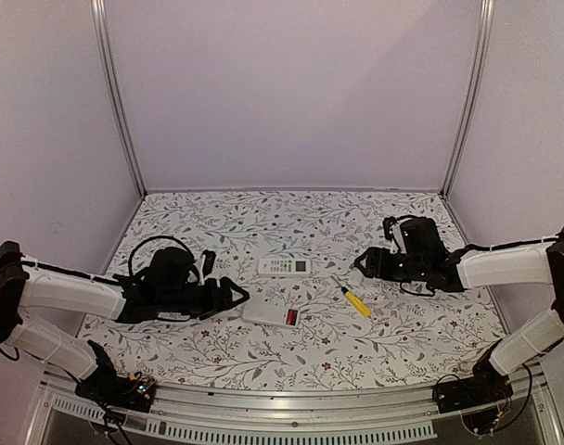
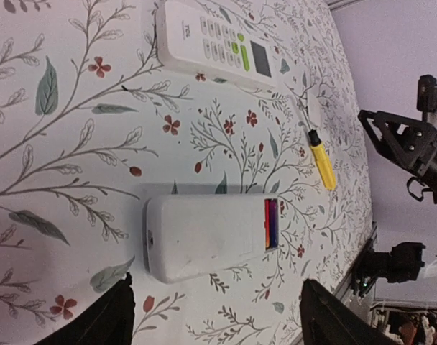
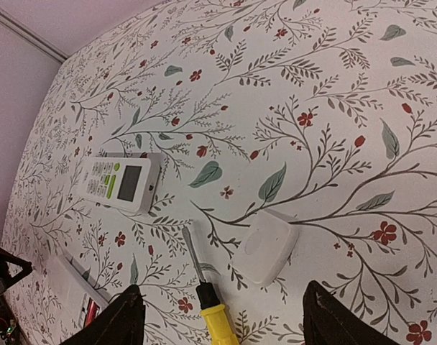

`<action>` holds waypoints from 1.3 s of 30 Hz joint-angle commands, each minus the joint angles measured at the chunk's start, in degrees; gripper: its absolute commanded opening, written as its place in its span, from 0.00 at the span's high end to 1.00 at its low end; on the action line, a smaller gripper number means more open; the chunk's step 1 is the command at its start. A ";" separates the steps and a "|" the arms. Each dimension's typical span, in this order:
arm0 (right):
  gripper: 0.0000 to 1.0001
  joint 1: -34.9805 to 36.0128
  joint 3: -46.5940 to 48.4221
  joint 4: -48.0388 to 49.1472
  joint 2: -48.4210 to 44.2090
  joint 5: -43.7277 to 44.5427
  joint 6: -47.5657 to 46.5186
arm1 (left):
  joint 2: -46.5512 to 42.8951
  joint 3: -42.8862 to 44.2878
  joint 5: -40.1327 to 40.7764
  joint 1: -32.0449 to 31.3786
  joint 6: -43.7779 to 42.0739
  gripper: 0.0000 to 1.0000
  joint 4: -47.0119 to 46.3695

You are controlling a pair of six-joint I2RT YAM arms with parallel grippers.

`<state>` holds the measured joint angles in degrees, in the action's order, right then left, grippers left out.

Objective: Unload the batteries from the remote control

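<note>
Left gripper [image 1: 237, 295] — jaws wide, empty — sits just beside face-down remote [image 2: 204, 237], batteries [image 2: 272, 224] at its far end; right gripper [image 1: 362, 269], also open, farther off.

the batteries [image 2: 272, 224] show only as a thin red and dark strip, too small to count, and the screwdriver [image 3: 208, 300] runs off the lower edge at its handle.
</note>
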<state>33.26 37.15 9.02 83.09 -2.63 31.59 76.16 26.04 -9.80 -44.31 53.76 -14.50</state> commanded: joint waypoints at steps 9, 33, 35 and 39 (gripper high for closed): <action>0.24 0.58 -2.23 2.49 0.32 -4.36 -0.19 | 5.37 -2.97 1.35 -8.43 13.91 0.18 -8.08; 0.26 0.76 -3.26 3.90 0.67 -5.45 0.78 | 14.55 2.67 -1.29 -4.69 9.01 0.17 -11.36; 0.27 0.76 -3.35 3.90 0.75 -5.45 0.83 | 15.46 3.75 -1.57 -4.11 8.13 0.17 -11.63; 0.28 0.85 -3.57 3.99 0.98 -5.51 1.19 | 17.47 5.51 -2.19 -2.67 6.67 0.17 -12.63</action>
<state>33.74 34.17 12.08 83.44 -7.81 32.29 91.57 29.32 -11.14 -48.80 63.24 -25.02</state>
